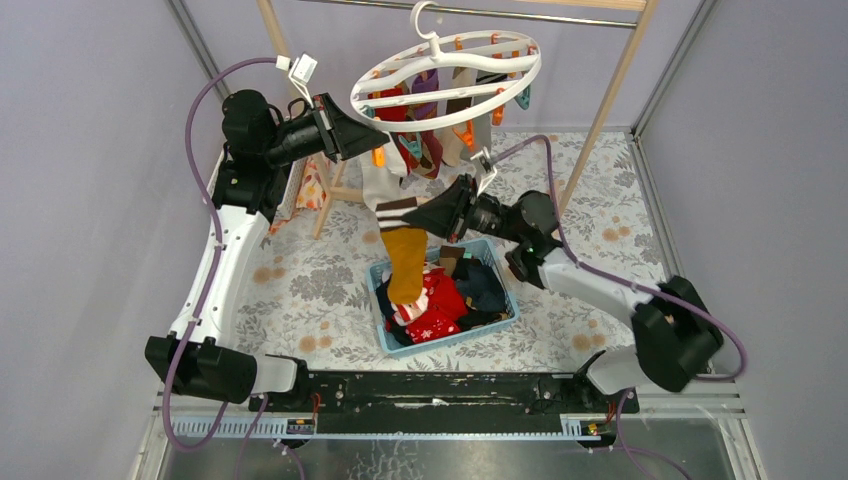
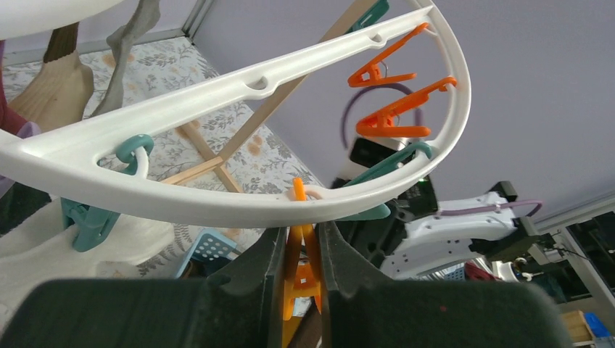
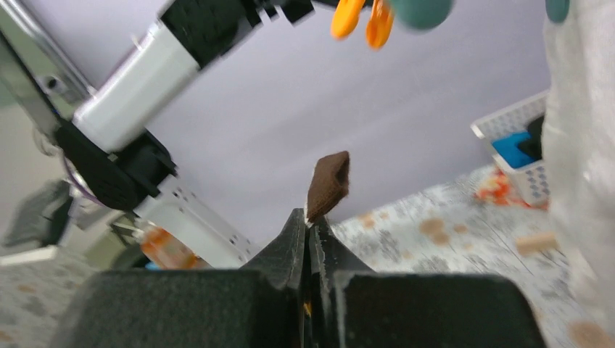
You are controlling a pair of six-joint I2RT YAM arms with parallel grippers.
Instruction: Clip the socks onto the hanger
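Note:
The white round hanger (image 1: 445,75) hangs from the rail, with several socks (image 1: 430,135) clipped under it. My left gripper (image 1: 372,140) is at its near left rim, shut on an orange clip (image 2: 303,268) that hangs from the ring (image 2: 217,206); the fingers (image 2: 265,261) squeeze the clip's handles. My right gripper (image 1: 418,215) is just below the hanger, shut on the brown cuff (image 3: 328,185) of a mustard sock (image 1: 405,262) that dangles over the basket. In the right wrist view the gripper (image 3: 308,217) pinches the cuff's edge.
A blue basket (image 1: 500,270) on the floral table holds several red, navy and black socks (image 1: 440,305). The wooden rail frame (image 1: 620,70) stands at the back. Folded cloth (image 1: 312,185) lies behind the left arm. More orange clips (image 2: 395,116) and teal clips (image 2: 91,221) hang free.

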